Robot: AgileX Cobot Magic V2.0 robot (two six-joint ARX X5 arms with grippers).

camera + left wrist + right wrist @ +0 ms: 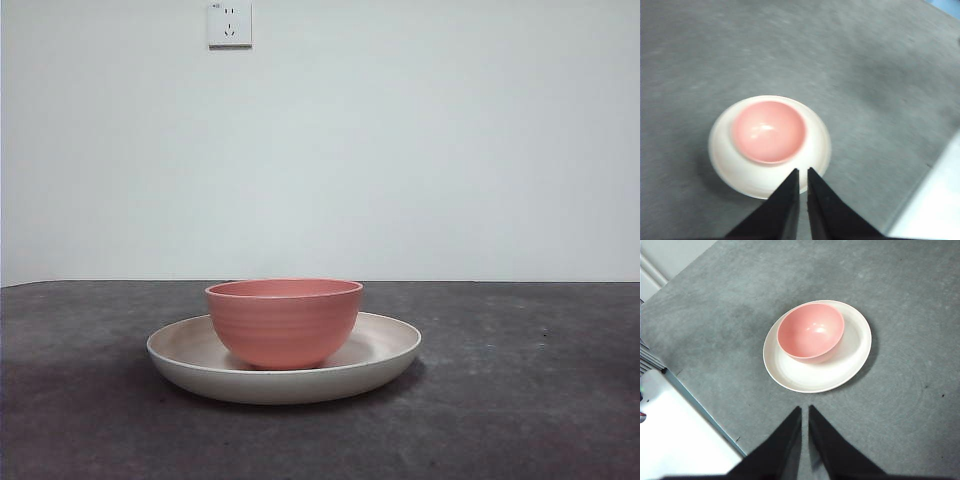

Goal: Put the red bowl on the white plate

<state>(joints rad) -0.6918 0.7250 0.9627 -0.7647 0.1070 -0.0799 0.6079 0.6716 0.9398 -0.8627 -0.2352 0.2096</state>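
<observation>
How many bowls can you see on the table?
1. The red bowl stands upright on the white plate, a bit off the plate's middle, on the grey table. Nothing seems to hide another bowl.

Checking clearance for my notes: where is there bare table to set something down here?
Bare grey table lies on both sides of the white plate, in front of it, and behind it toward the wall. The one occupied spot is the plate, where the red bowl sits. Both grippers, left and right, are above, holding nothing.
</observation>
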